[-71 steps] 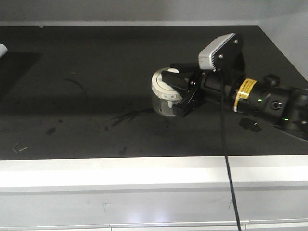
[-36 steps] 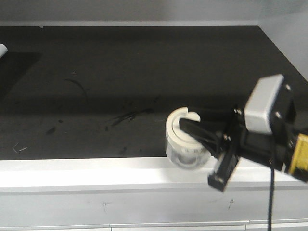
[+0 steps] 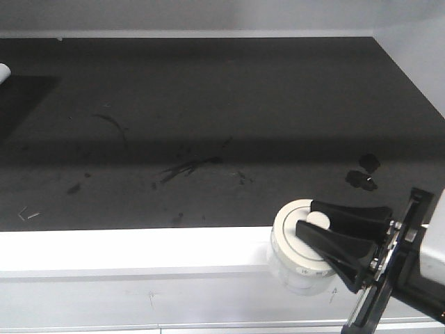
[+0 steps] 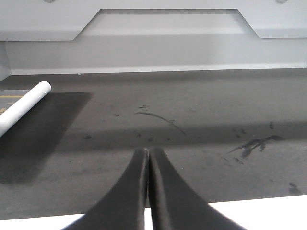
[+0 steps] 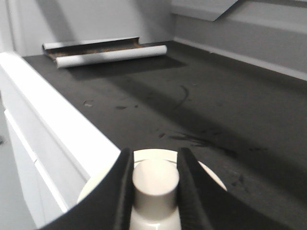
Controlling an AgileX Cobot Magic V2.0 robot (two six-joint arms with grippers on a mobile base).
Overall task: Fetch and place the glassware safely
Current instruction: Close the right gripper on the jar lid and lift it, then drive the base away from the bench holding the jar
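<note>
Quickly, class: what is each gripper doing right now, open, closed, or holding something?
Left gripper: closed, holding nothing.
Right gripper: closed on the lid knob of the glass jar.

The rim marks on the lid (image 3: 288, 233) are unreadable.

R claw (image 3: 306, 217): matte black, two tapered wedge fingers (image 3: 341, 247). Behind it, black cross rail (image 3: 389, 259) w/ pale edges, small screws; pale grey housing (image 3: 437, 240), lower right. L claw (image 4: 146, 152): black, smooth curved fingers, bottom centre.

light: dim overhead | shadow band across mat (image 3: 208, 90) | front ledge (image 3: 104, 250) overexposed | focus: soft
</note>
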